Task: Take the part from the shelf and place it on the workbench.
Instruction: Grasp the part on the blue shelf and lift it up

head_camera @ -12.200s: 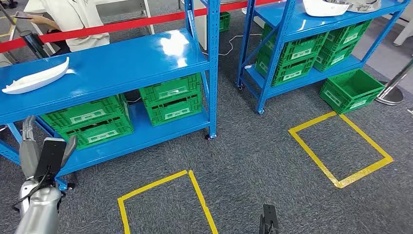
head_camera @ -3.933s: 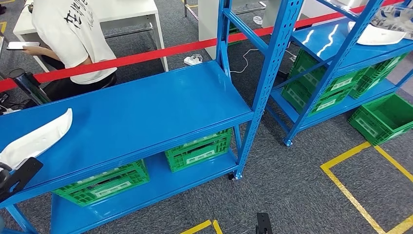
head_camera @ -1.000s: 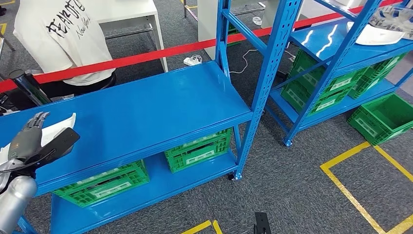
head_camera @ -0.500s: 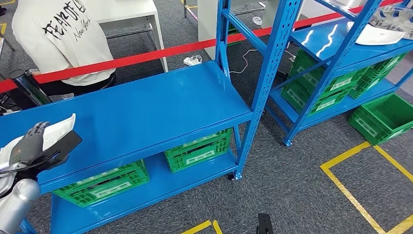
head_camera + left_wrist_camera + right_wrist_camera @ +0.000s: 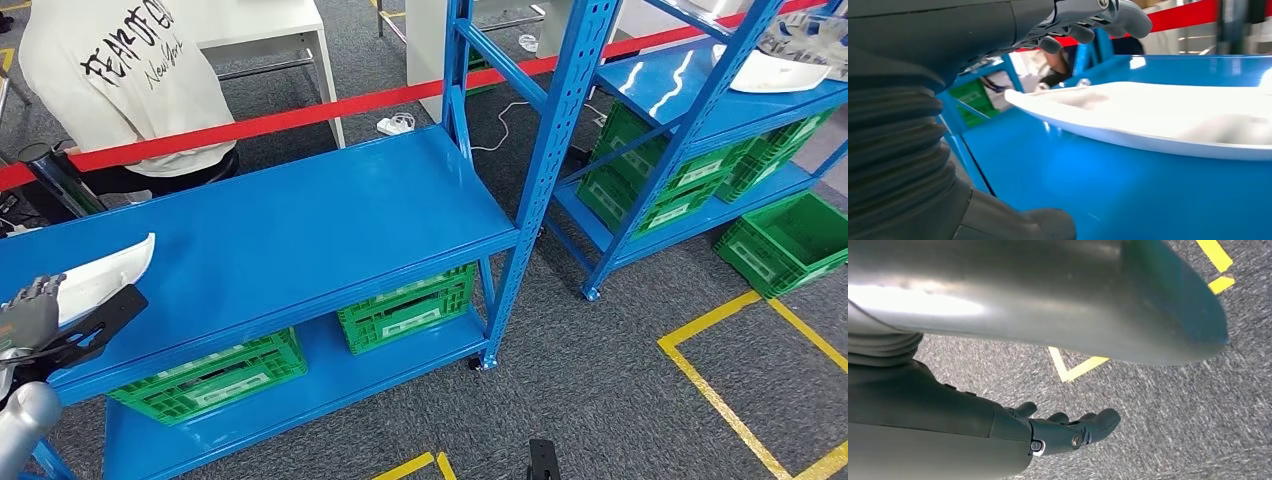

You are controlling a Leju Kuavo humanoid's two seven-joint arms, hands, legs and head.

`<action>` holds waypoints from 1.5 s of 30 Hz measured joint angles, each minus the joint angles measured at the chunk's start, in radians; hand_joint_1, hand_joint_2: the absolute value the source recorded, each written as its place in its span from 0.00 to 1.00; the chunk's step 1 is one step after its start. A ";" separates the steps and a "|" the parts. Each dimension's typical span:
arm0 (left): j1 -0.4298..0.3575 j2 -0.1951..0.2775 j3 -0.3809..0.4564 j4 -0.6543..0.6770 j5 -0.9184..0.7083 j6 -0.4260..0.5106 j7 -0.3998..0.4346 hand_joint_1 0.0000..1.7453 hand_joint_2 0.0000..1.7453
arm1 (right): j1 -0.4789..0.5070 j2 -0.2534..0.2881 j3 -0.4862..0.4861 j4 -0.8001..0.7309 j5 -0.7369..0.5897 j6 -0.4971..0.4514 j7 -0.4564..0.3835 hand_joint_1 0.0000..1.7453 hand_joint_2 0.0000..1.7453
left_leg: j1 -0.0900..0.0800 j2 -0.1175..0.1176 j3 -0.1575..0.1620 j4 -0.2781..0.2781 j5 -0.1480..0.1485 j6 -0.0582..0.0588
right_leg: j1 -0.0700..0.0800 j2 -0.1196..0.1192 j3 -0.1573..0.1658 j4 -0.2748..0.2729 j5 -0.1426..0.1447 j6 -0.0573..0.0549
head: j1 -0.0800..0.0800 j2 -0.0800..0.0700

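A long white curved part (image 5: 108,268) lies on the top board of the blue shelf (image 5: 300,225), at its left end. My left hand (image 5: 26,314) hovers at the part's near end by the picture's left edge, with a black wrist plate beside it. In the left wrist view the part (image 5: 1158,122) lies flat on the blue board, the dark fingers (image 5: 1088,20) are spread above it and the thumb (image 5: 1018,225) sits lower, with nothing gripped. My right hand (image 5: 1070,432) hangs over grey carpet, fingers loosely stretched and holding nothing.
Green crates (image 5: 405,305) stand on the lower board. A blue upright (image 5: 545,170) closes the shelf's right end, and a second rack (image 5: 700,90) with white parts stands further right. A person in a white T-shirt (image 5: 130,80) sits behind red barrier tape (image 5: 330,105). Yellow floor tape (image 5: 720,390) marks the carpet.
My left hand has drawn back and down towards the left edge, off the top of the part, so more of the white part shows. The part has not moved.
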 joint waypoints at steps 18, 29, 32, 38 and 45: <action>-0.001 0.059 -0.026 0.005 -0.041 -0.032 0.096 0.03 1.00 | 0.001 0.000 0.000 0.000 0.016 -0.013 0.009 0.00 0.00 | 0.000 0.000 0.000 0.000 0.000 0.000 | 0.000 0.000 0.000 0.000 0.000 -0.001 | 0.000 0.000; 0.000 0.061 -0.026 0.005 -0.037 0.068 0.046 1.00 1.00 | 0.001 0.000 0.000 0.000 0.017 -0.031 0.017 0.00 0.00 | 0.000 0.000 0.000 0.000 0.000 0.000 | 0.000 0.000 0.000 0.000 0.000 -0.001 | 0.000 0.000; 0.000 0.061 -0.026 0.005 -0.037 0.068 0.045 1.00 1.00 | 0.001 0.000 0.000 0.000 0.016 -0.031 0.016 0.00 0.00 | 0.000 0.000 0.000 0.000 0.000 0.000 | 0.000 0.000 0.000 0.000 0.000 -0.001 | 0.000 0.000; 0.000 0.062 -0.026 0.005 -0.043 0.081 0.045 1.00 1.00 | 0.001 0.000 0.000 0.000 0.017 -0.026 0.003 0.00 0.00 | 0.000 0.000 0.000 0.000 0.000 0.000 | 0.000 0.000 0.000 0.000 0.000 -0.001 | 0.000 0.000; 0.000 0.065 -0.026 0.005 -0.043 0.088 0.051 1.00 1.00 | 0.001 0.000 0.000 0.000 0.017 -0.033 -0.004 0.00 0.00 | 0.000 0.000 0.000 0.000 0.000 0.000 | 0.000 0.000 0.000 0.000 0.000 -0.001 | 0.000 0.000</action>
